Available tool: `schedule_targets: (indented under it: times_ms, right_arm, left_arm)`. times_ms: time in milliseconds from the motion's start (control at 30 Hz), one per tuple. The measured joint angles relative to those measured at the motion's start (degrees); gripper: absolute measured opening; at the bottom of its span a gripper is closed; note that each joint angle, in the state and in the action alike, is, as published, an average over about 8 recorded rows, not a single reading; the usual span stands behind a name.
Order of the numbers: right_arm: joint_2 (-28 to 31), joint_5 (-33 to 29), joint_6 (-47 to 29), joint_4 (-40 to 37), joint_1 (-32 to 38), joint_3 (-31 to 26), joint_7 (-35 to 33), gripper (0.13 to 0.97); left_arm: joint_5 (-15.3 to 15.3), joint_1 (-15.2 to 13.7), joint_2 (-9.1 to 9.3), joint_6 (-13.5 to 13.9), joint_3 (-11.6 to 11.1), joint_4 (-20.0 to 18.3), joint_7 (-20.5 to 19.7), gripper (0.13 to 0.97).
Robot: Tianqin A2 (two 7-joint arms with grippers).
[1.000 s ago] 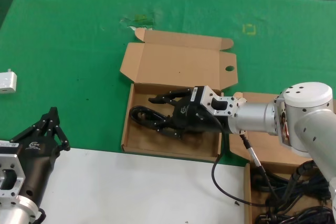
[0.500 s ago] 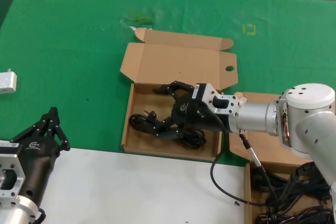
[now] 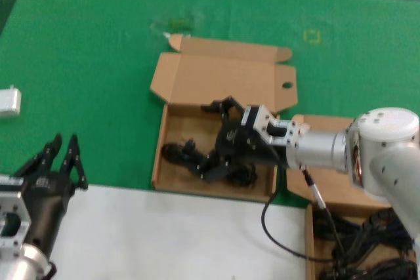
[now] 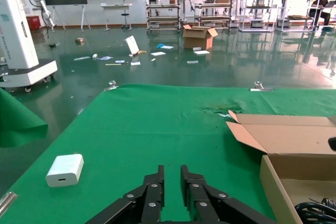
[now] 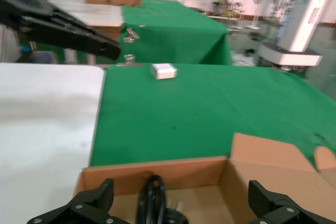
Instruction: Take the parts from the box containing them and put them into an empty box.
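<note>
The hole-lidded box lies open at mid table, the hole in its side flap. One black power cord lies coiled on its floor, also seen in the right wrist view. My right gripper hovers over that box, wide open, its fingers astride the cord without gripping it. The box containing the parts sits at the lower right with several black cords inside. My left gripper is parked at the lower left, its fingers a narrow gap apart and empty.
A white charger lies on the green mat at the far left, also in the left wrist view. A white tabletop runs along the front. The source box's lid lies behind my right arm.
My right gripper has opened wide and drawn back a little, leaving the cord lying in the hole-lidded box. The left gripper's fingertips now show slightly apart.
</note>
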Motion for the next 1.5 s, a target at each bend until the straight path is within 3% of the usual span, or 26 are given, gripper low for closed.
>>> schedule_targets:
  times_ms: [167,467,633,1000,1133,1500]
  right_arm:
    - [0.5,0.3,2.2,3.2,-2.5,0.6,1.5,0.859]
    - [2.0,1.2,8.2,12.0,-9.5,2.3,5.5,0.94]
    - [2.8,1.8,11.8,17.3,-13.7,3.3,8.0,0.966]
    - [4.8,3.0,19.9,29.3,-23.2,5.6,13.4,0.966]
    - [5.5,3.4,22.8,33.5,-26.6,6.5,15.4,0.966]
    - [7.5,4.7,31.0,45.5,-36.1,8.8,20.9,0.966]
  left_arm:
    - [0.0,0.0,0.0,0.0,0.0,0.0,0.0,0.208]
    - [0.0,0.0,0.0,0.0,0.0,0.0,0.0,0.337]
    - [0.0,0.0,0.0,0.0,0.0,0.0,0.0,0.458]
    - [0.0,0.0,0.0,0.0,0.0,0.0,0.0,0.738]
    - [0.0,0.0,0.0,0.0,0.0,0.0,0.0,0.738]
    - [0.0,0.0,0.0,0.0,0.0,0.0,0.0,0.897]
